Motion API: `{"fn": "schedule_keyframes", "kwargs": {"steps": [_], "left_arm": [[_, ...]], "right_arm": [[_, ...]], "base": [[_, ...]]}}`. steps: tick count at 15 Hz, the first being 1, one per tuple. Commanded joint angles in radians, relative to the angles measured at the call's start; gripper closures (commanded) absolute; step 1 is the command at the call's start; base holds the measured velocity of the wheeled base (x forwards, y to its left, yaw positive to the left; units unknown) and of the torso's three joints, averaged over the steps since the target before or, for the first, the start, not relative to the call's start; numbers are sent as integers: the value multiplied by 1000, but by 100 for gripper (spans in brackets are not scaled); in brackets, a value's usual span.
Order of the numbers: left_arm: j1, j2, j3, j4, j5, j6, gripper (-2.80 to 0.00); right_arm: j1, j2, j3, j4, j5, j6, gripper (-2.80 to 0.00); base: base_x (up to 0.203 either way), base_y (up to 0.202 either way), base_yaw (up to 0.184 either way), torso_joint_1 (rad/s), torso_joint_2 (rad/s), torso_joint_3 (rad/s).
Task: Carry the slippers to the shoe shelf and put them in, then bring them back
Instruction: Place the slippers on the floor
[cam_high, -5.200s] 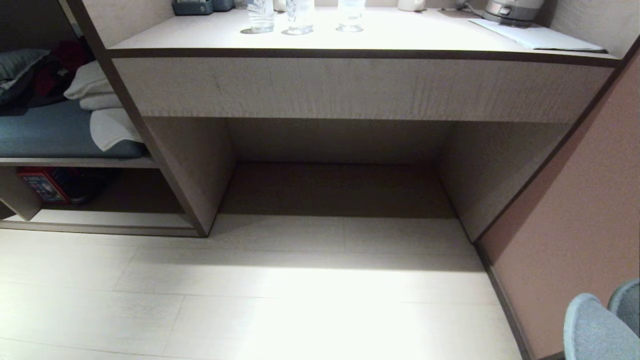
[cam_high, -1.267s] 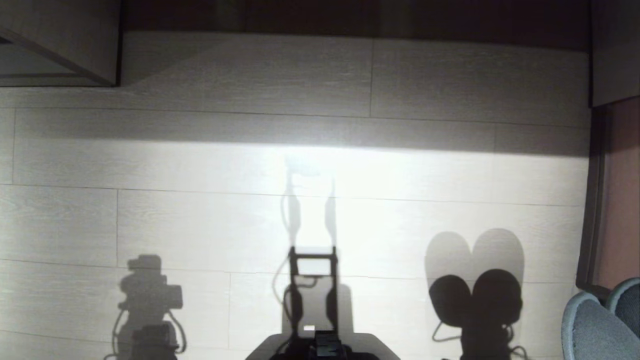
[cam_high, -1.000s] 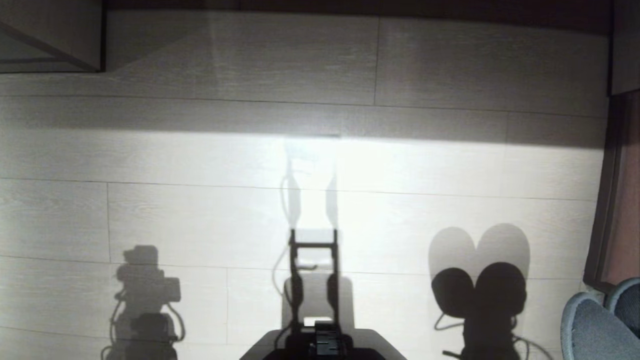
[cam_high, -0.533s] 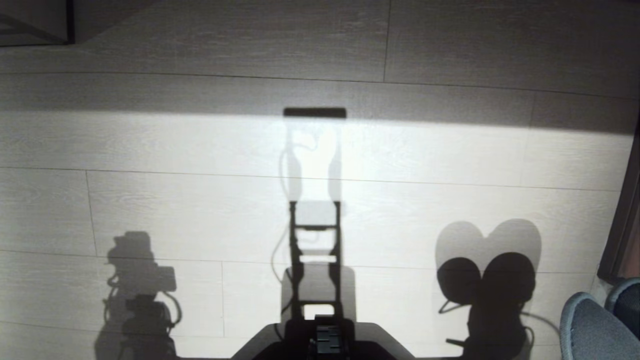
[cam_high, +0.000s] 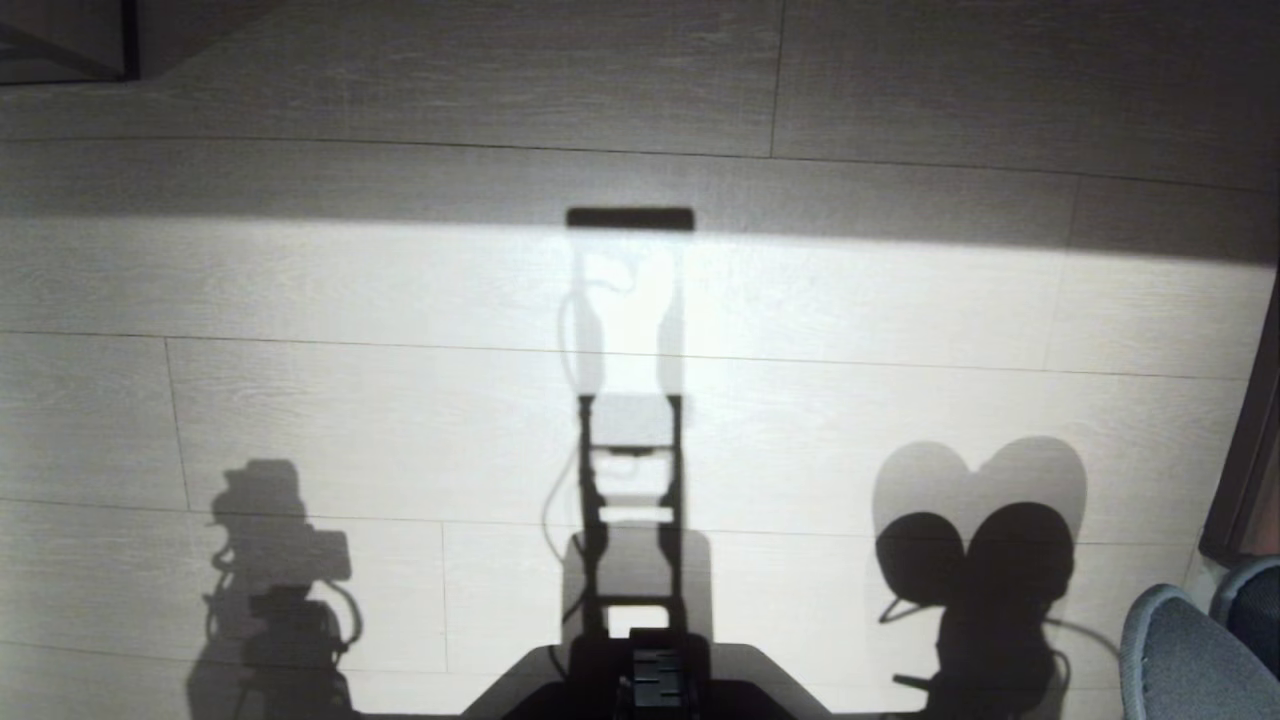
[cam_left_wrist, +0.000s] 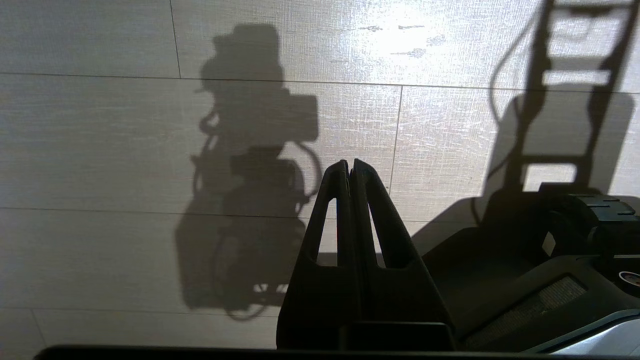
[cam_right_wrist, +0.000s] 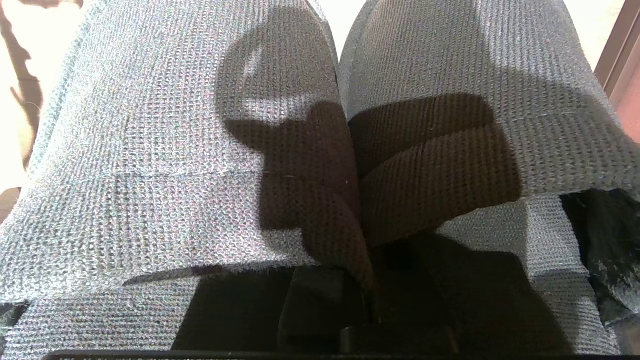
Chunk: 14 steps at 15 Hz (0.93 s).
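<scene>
- Where the right gripper (cam_right_wrist: 360, 280) clamps the slippers (cam_right_wrist: 320, 150), knit fabric hides its fingers; only toes show at the head view's corner.
- Left gripper (cam_left_wrist: 350, 167) pressed together, empty above the floor (cam_left_wrist: 100, 150).

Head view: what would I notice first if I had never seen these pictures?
Probably the big dark shadows of the robot across the bright floor, one shaped like a heart at lower right. Next, the grey slippers filling the right wrist view, pinched side by side in the right end effector. The left end effector hangs shut and empty over the floor.
</scene>
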Motion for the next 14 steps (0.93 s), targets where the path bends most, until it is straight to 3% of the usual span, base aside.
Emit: {"fn": "schedule_keyframes", "kwargs": {"steps": [1, 9, 14], "left_arm": [[0, 0, 0, 0, 0, 0, 0], [0, 0, 0, 0, 0, 0, 0], [0, 0, 0, 0, 0, 0, 0]], "right_arm": [[0, 0, 2, 0, 0, 0, 0], [0, 4, -3, 0, -1, -9, 0], [8, 317, -205, -91, 4, 16, 0]], "base": [[0, 0, 0, 0, 0, 0], [0, 0, 0, 0, 0, 0], [0, 0, 0, 0, 0, 0]]}}
